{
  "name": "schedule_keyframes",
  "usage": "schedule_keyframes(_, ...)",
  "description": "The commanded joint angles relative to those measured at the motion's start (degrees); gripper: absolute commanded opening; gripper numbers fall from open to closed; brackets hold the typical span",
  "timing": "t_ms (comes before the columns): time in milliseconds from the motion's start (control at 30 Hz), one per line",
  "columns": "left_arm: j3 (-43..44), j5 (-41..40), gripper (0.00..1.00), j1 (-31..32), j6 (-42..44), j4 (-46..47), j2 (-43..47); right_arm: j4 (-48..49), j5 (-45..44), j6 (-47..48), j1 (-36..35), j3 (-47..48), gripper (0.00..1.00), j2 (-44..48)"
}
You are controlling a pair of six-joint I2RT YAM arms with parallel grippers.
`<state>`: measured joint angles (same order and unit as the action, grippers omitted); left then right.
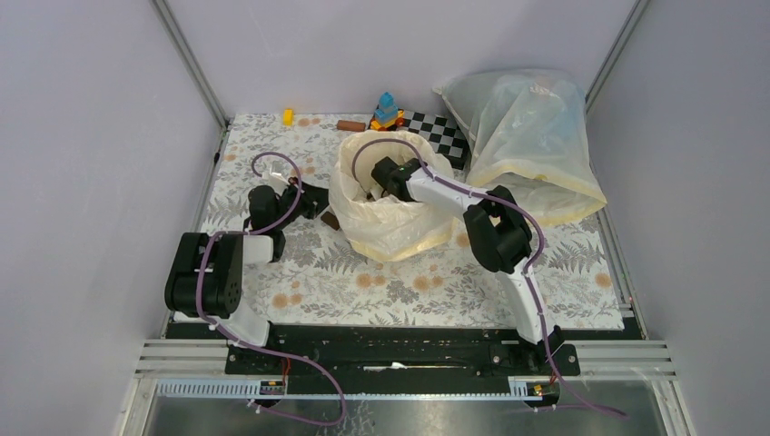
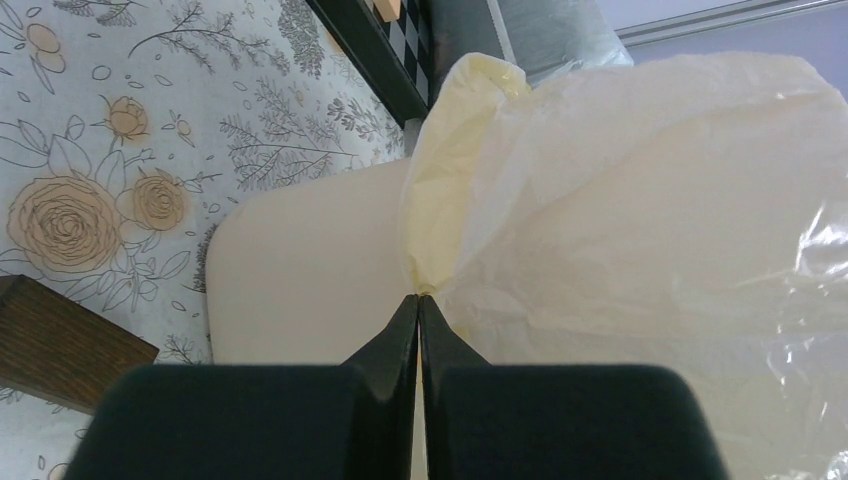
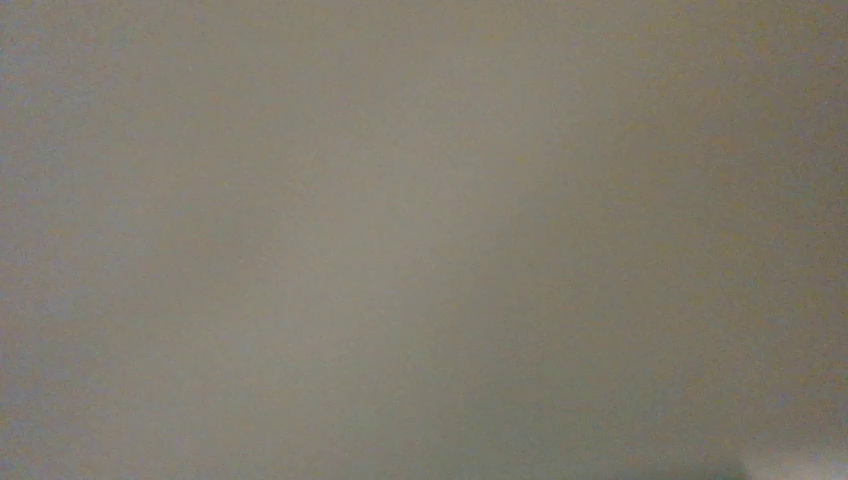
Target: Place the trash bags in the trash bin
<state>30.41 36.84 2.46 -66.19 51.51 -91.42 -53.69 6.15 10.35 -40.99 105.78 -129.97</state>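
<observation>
The cream-yellow trash bag point(image 1: 399, 227) is draped over the trash bin in the middle of the table and covers its sides in the top view. In the left wrist view the bin's smooth beige side point(image 2: 300, 270) shows beside the crinkly bag point(image 2: 620, 200). My left gripper point(image 2: 418, 298) is shut, pinching the bag's edge against the bin's side; in the top view it point(image 1: 322, 204) sits at the bin's left. My right gripper point(image 1: 383, 180) reaches down into the bag-lined mouth, with its fingertips hidden. The right wrist view is a blank grey-beige blur.
A big whitish-clear bulging sack point(image 1: 531, 136) lies at the back right. A checkerboard point(image 1: 438, 133), a blue and yellow toy point(image 1: 387, 111), a brown piece point(image 1: 350, 125) and a small yellow block point(image 1: 288, 116) sit along the back. A brown wooden block point(image 2: 60, 340) lies left of the bin.
</observation>
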Motion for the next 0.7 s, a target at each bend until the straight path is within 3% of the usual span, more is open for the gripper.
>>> schedule_keyframes(0,2.0,0.9,0.00,0.4,-0.9,3.7,3.2,3.0,-0.9,-1.8,0.5,-4.4,0.00,-0.8)
schedule_keyframes(267,2.5,0.4,0.00,0.6,0.6,1.2,3.3,2.4,-4.9,-3.3,0.0,-4.0,0.00,-5.0)
schedule_keyframes(667,3.7,-0.1,0.00,0.9,3.0,-2.0,3.5,8.0,-3.4,-5.0,-0.2,-5.3,0.00,8.2)
